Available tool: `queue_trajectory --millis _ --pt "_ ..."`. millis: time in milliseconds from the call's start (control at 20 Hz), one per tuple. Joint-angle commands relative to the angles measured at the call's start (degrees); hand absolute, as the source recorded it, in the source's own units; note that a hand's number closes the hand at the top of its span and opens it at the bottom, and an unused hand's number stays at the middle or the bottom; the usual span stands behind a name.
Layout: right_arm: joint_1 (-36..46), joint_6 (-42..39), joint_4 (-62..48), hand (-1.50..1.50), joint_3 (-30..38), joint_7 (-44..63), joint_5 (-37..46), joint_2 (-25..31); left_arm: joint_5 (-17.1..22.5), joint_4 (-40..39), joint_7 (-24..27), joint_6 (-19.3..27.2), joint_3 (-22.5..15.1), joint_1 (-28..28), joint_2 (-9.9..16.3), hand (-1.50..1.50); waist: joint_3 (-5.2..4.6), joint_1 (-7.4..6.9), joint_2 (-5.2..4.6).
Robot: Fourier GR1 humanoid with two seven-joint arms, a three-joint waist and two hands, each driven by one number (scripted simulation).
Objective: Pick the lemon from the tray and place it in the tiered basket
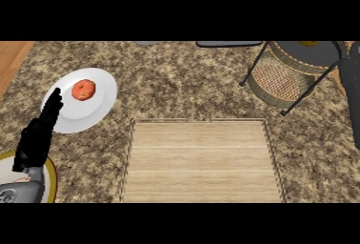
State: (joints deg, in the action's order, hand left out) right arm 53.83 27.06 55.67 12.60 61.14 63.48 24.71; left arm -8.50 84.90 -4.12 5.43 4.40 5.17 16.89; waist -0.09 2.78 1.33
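Left hand [38, 136] fingers straight, fingertips beside plate [98, 105] bearing orange-red fruit [84, 89].

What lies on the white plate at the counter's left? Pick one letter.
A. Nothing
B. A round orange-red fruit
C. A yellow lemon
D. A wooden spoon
B: a round orange-red fruit sits on the white plate, just beyond the straight fingers of the left hand.

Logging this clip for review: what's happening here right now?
The left hand shows, open with fingers straight, at the edge of a white plate holding an orange-red fruit. It holds nothing. The wooden tray looks bare, with no lemon visible. The tiered basket stands at the upper right.
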Motion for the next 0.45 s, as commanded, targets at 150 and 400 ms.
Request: queue_trajectory --millis 150,400 --pt "-15.1 -5.7 24.1 -1.50 1.3 7.6 -2.8 -3.6 0.3 1.9 -1.4 1.0 1.3 -1.4 -0.1 0.00 0.05 1.97 0.72" --pt "-27.1 -8.6 44.6 -1.50 0.9 6.9 -4.3 -6.0 1.6 0.3 1.3 -0.6 3.2 -2.7 1.5 0.00 -0.03 3.23 0.83"
